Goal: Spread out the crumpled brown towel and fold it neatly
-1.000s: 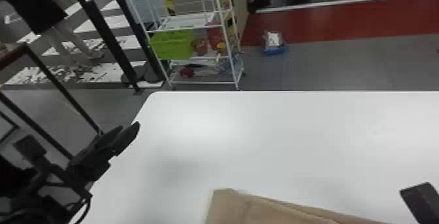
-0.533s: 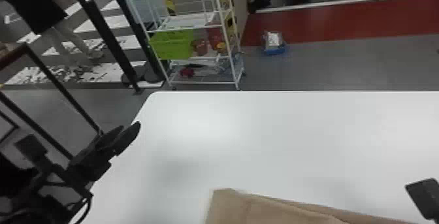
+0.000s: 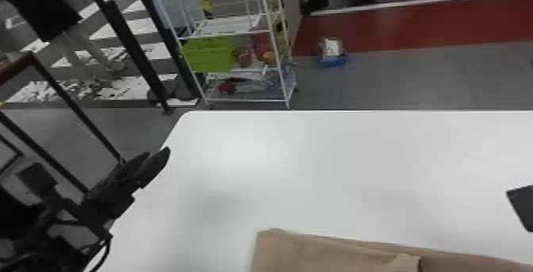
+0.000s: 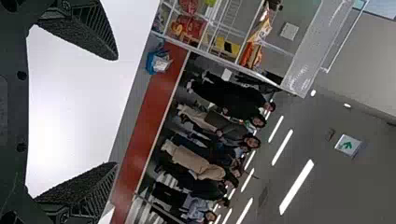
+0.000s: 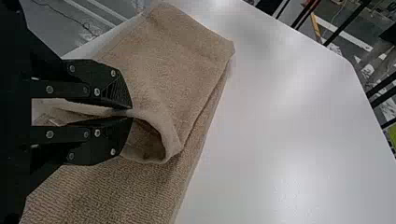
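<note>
Since the earlier frame, the right gripper (image 5: 132, 113) is moving farther out and to the right, pinching a layer of the towel (image 5: 182, 51), and more of the far edge is coming into sight, so a fold is probably being pulled straight. The towel is lying doubled over on the near part of the table (image 5: 280, 140), leaving bare room beyond, while the left gripper (image 4: 116, 112) is waiting by the left edge, fingers spread.

The left arm (image 3: 55, 215) reaches in slantwise, its gripper (image 3: 159, 153) by the table's left edge near the far corner, jaws spread wide. At the head view's right edge, the right gripper (image 3: 522, 208) shows in part; in its wrist view, its jaws are pinched nearly tip to tip.
</note>
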